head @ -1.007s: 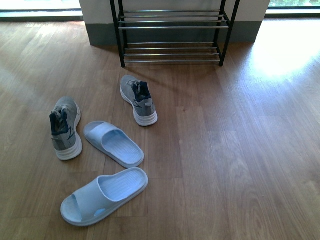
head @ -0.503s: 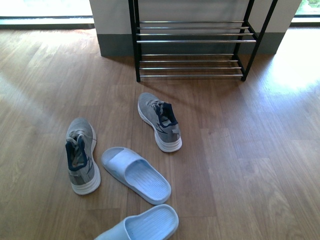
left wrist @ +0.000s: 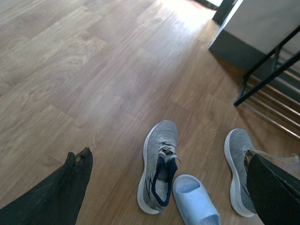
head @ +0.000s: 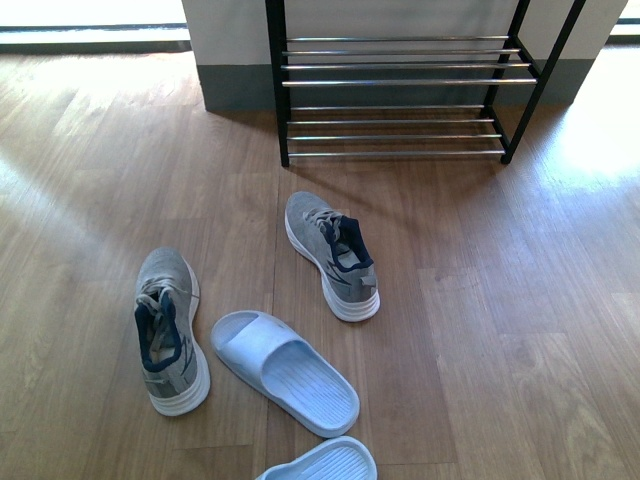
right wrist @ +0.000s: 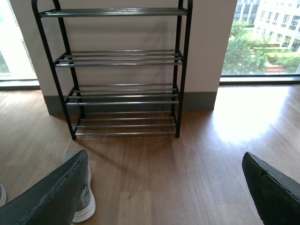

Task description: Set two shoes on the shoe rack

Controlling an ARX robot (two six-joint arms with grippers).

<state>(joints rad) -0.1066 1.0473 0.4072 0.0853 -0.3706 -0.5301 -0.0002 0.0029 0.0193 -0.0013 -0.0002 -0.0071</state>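
Two grey knit sneakers with white soles lie on the wood floor. One shoe (head: 332, 255) lies just in front of the shoe rack (head: 395, 95), toe toward it. The other shoe (head: 170, 330) lies further left and nearer. Neither arm shows in the front view. My left gripper (left wrist: 167, 158) is open and hangs above the left shoe (left wrist: 159, 164); the other shoe (left wrist: 236, 164) is partly hidden by one finger (left wrist: 276, 192). My right gripper (right wrist: 164, 158) is open and empty above bare floor, facing the black and chrome rack (right wrist: 124, 56). A sneaker heel (right wrist: 86, 201) peeks out beside one finger (right wrist: 56, 197).
A pale blue slide (head: 285, 372) lies between the sneakers and a second slide (head: 320, 462) is cut off by the near edge. The rack stands against a white wall with a grey base (head: 235, 90), with windows on either side. Its lower tiers hold nothing.
In the front view the rack, sneakers and slides have shifted lower, right and larger, as the camera closed in. The nearest slide has mostly left the frame.
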